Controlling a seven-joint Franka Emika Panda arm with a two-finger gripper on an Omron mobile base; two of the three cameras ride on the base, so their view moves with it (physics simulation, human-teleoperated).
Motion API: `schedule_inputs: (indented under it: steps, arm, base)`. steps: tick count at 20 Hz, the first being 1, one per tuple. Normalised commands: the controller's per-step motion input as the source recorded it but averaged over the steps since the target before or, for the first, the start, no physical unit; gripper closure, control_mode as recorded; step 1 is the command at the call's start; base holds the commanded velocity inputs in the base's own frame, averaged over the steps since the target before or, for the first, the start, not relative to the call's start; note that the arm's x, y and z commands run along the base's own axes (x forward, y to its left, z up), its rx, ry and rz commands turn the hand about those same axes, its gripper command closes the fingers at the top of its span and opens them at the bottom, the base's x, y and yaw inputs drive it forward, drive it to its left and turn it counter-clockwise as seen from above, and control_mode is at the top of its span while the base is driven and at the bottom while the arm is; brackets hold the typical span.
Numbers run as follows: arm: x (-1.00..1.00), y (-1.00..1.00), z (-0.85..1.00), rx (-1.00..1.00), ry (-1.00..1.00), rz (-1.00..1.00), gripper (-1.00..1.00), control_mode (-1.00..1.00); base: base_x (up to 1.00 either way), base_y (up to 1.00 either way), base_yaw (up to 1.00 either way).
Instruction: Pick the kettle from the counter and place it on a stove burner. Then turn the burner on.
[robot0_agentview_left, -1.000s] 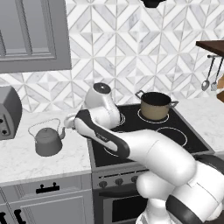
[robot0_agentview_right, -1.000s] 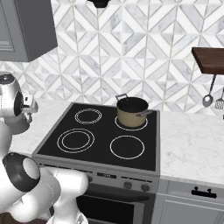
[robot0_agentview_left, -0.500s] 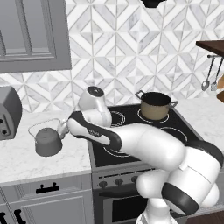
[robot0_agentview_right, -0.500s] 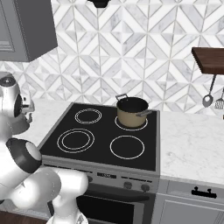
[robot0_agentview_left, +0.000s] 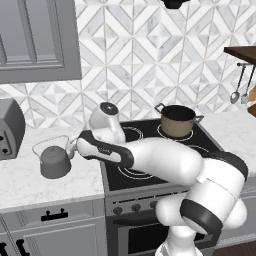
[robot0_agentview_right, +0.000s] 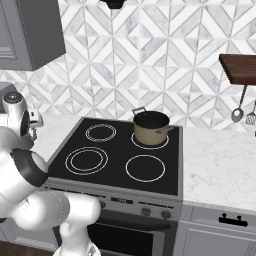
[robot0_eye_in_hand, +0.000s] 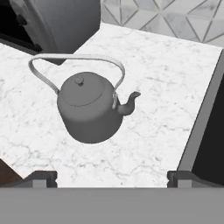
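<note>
Now | arm stretched left, low | hand (robot0_eye_in_hand: 112, 177) spread wide, above kettle (robot0_eye_in_hand: 89, 107) | kettle upright on counter (robot0_eye_in_hand: 166, 83)

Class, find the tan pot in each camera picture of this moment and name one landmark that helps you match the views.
Left base view: the tan pot stands right of centre, on the far right of the black cooktop.
Right base view: just above centre, on the cooktop's far right circle.
Hand view: not in it.
Shared landmark: the black cooktop; its edge runs along the hand view's right side.

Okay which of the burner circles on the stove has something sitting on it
The back right circle, under the tan pot; the other three circles on the cooktop are bare.
</note>
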Motion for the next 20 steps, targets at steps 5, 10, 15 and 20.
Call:
schedule_inputs:
  steps: [5,10,15,20]
  arm:
    - [0.40,0.21,-0.04,0.00,0.06,-0.06,-1.00,-1.00]
    - [0.53,0.31,-0.15,0.01,0.03,-0.04,-1.00,-1.00]
    - [0.49,0.30,-0.26,0.00,0.02,-0.01,-1.00,-1.00]
    - [0.44,0.29,-0.16,0.00,0.02,0.00,-1.00,-1.00]
  base:
    - [0.00,0.00,0.00]
    - [0.00,0.00,0.00]
    - [0.00,0.00,0.00]
    - [0.00,0.00,0.00]
